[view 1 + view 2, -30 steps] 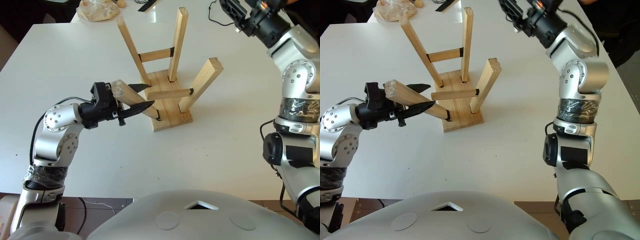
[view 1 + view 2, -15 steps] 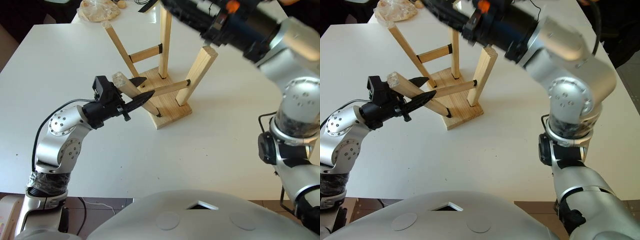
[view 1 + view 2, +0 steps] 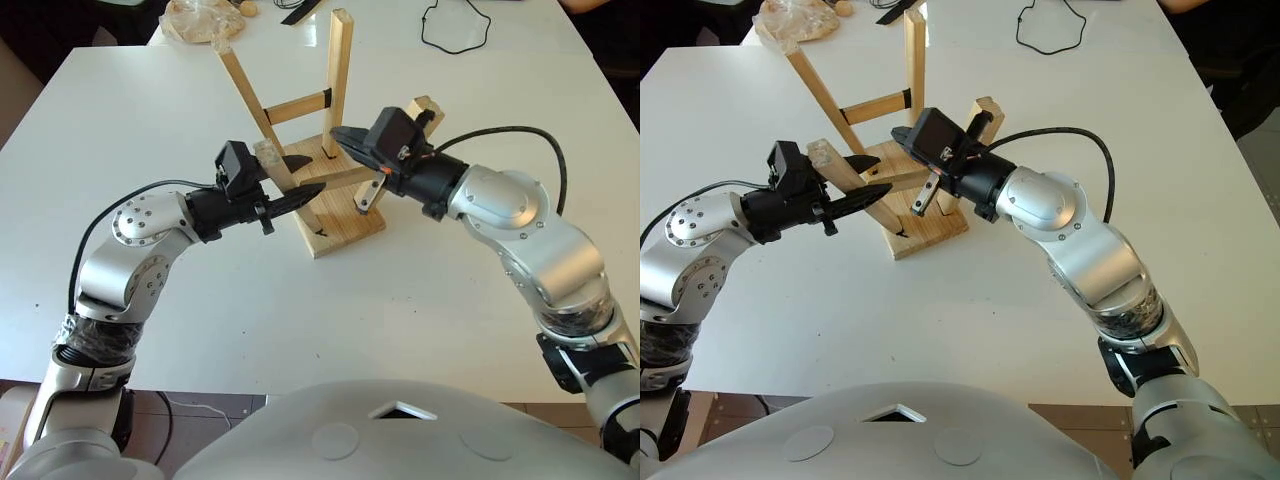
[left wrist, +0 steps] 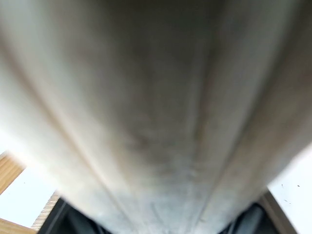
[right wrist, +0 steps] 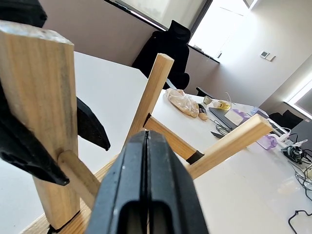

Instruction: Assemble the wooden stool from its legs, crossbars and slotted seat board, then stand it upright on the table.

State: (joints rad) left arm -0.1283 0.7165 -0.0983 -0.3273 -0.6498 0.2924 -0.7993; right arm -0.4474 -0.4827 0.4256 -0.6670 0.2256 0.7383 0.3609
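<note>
With the left gripper (image 3: 312, 174) clenching a leg (image 3: 268, 160) and the right gripper (image 3: 343, 138) hovering closed and empty, a skewed push is risking popping the crossbar (image 3: 338, 180) loose.

The left arm (image 3: 140, 240) is bending at the elbow, forearm pointing inward, the left gripper (image 3: 315, 174) clamping its black fingers around a stool leg (image 3: 270, 160). The right arm (image 3: 520, 220) is arching across, the right gripper (image 3: 338, 135) pressing its fingers together, facing the left.
</note>
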